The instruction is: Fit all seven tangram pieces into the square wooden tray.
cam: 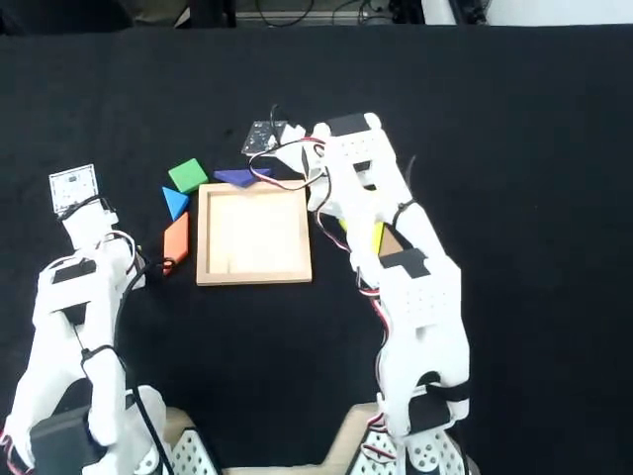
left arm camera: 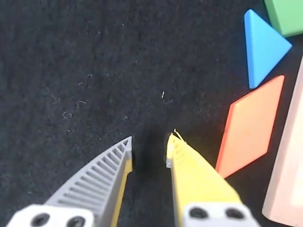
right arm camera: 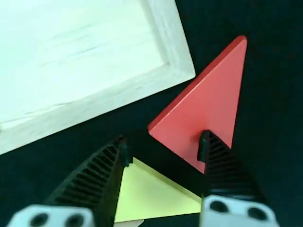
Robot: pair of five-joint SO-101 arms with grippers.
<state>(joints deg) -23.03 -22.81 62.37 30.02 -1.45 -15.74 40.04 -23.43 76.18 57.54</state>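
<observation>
The square wooden tray (cam: 254,277) lies mid-table with nothing in it. Along its left side lie a green square (cam: 188,175), a blue triangle (cam: 175,202) and an orange parallelogram (cam: 176,240); a purple triangle (cam: 242,176) lies at its far edge. My right gripper (right arm camera: 163,144) is open just off the tray's corner (right arm camera: 182,71), straddling a corner of the red triangle (right arm camera: 208,104), above a yellow triangle (right arm camera: 151,196). My left gripper (left arm camera: 149,144) is open over bare cloth, left of the orange parallelogram (left arm camera: 248,125) and blue triangle (left arm camera: 262,47).
The right arm (cam: 396,247) lies along the tray's right side and covers part of a yellow piece (cam: 377,237) and a brown piece (cam: 391,240). Black cloth covers the table, with free room to the far right and in front of the tray.
</observation>
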